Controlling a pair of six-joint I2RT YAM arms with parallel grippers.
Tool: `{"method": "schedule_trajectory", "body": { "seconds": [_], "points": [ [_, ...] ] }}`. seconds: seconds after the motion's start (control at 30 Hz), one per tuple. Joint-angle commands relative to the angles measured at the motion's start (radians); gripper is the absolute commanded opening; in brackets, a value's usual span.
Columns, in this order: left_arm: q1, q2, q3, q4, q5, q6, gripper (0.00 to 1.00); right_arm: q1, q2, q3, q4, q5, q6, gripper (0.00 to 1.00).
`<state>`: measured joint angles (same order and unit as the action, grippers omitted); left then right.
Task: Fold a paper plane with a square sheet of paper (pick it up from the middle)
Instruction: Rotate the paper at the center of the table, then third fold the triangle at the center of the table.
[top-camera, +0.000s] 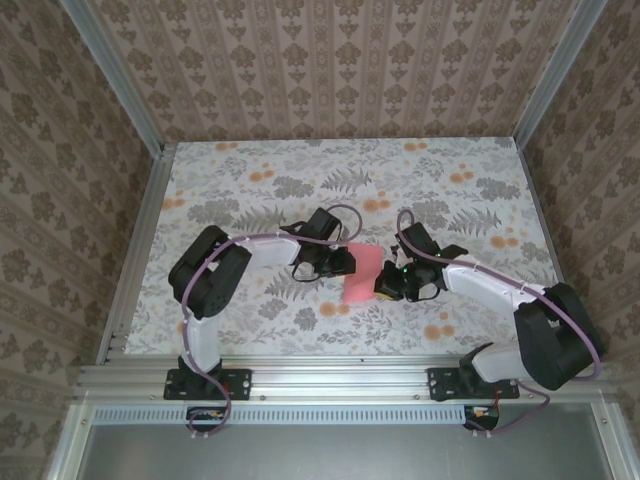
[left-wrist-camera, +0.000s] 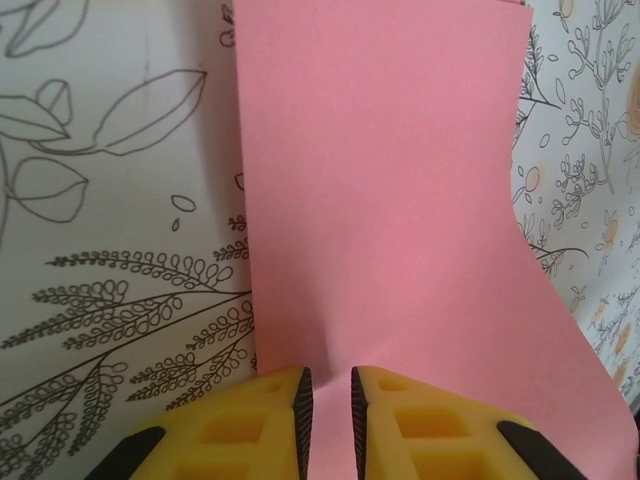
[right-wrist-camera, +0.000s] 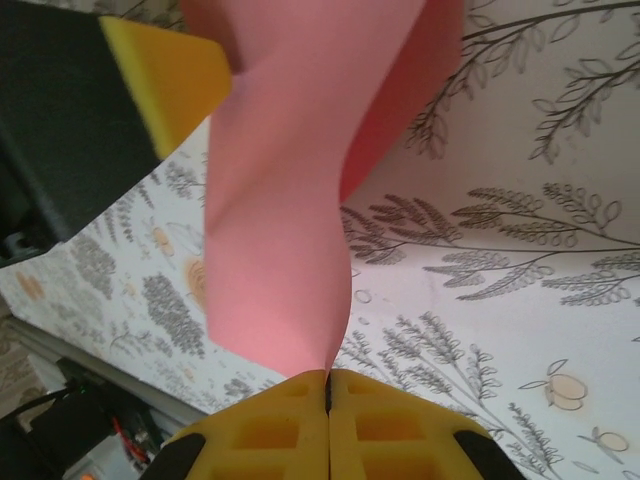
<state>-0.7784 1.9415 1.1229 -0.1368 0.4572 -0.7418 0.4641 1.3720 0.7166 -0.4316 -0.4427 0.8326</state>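
In the top view the paper plane (top-camera: 360, 275) is being held near the middle of the table (top-camera: 480, 210), wedged between the two grippers. It is lying at 3 o'clock from the left gripper (top-camera: 343, 263) and at about 10 o'clock from the right gripper (top-camera: 384, 284). Both are being pressed close to its edges, and neither is clearly the nearer. Its long axis is being run from roughly 12 to 6 o'clock, leaning slightly toward 1 and 7. No sharp nose is being shown, so the way it points cannot be told; it is reading as a broad folded strip rather than a dart. In the right wrist view the right gripper's pads are being closed flush on a corner of the pink sheet, which is being lifted off the tabletop in a curl toward 12 o'clock, where a yellow finger (right-wrist-camera: 165, 80) of the other arm is being met. In the left wrist view the left gripper's pads are being held a narrow slit apart with pink showing through the gap. The sheet is stretching away from them toward 12 o'clock, and whether it is actually being pinched there cannot be told. By judgement, the coming crease is being governed by that 12-to-6 axis between the grippers.
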Motion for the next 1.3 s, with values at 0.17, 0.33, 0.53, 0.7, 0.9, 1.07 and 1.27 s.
{"method": "schedule_trajectory", "body": {
  "seconds": [0.17, 0.33, 0.53, 0.7, 0.9, 1.07, 1.27],
  "points": [
    [-0.005, -0.118, -0.043, 0.025, 0.032, -0.038, 0.28, 0.028, 0.083, 0.088, -0.179, 0.14, -0.057, 0.04],
    [-0.033, -0.125, -0.075, 0.037, 0.047, -0.05, 0.28, 0.033, 0.095, 0.113, -0.215, 0.151, -0.079, 0.04],
    [-0.042, -0.065, -0.067, 0.007, 0.017, -0.063, 0.19, 0.046, 0.108, 0.142, -0.226, 0.163, -0.075, 0.04],
    [-0.042, -0.027, -0.058, -0.022, -0.003, -0.068, 0.13, 0.056, 0.117, 0.173, -0.24, 0.181, -0.06, 0.04],
    [-0.039, -0.018, -0.056, -0.035, -0.015, -0.07, 0.12, 0.072, 0.152, 0.218, -0.225, 0.2, -0.036, 0.07],
    [-0.03, -0.026, -0.053, -0.028, -0.002, -0.075, 0.12, 0.097, 0.186, 0.254, -0.196, 0.206, -0.013, 0.07],
    [-0.011, -0.059, -0.06, 0.019, 0.036, -0.089, 0.14, 0.12, 0.216, 0.271, -0.161, 0.204, 0.017, 0.07]
  ]
}}
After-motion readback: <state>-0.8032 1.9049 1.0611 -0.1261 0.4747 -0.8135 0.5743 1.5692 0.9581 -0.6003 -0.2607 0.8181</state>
